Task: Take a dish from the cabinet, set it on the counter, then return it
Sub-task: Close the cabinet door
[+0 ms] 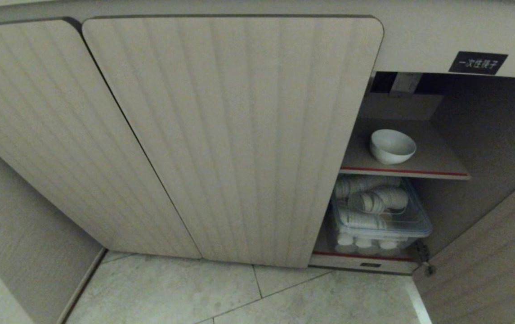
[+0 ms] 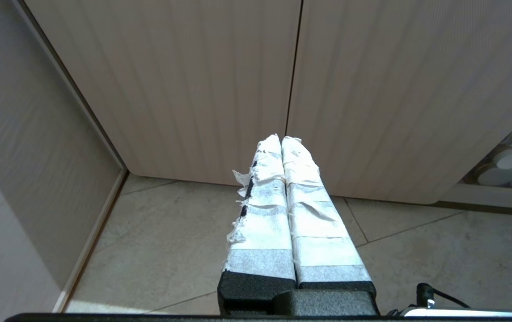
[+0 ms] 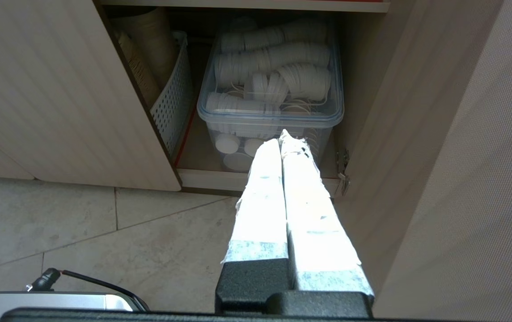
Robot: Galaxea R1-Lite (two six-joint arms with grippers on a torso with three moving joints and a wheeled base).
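The dish (image 1: 392, 146), a small plain white bowl, sits alone on the red-edged upper shelf (image 1: 437, 158) of the cabinet (image 1: 221, 135), whose right compartment stands open. Neither arm shows in the head view. My left gripper (image 2: 281, 139) is shut, with nothing held, low over the floor before the closed ribbed doors. My right gripper (image 3: 282, 136) is shut too, with nothing in it, and points at the lower compartment below the dish. The counter is out of view.
A clear plastic bin (image 3: 270, 112) of stacked white ribbed cups fills the lower shelf, beside a white perforated basket (image 3: 173, 100). The open door (image 1: 491, 252) hangs at the right with its hinge (image 3: 342, 172) exposed. A black label (image 1: 478, 62) sits above the opening. Beige tiles (image 1: 248, 297) cover the floor.
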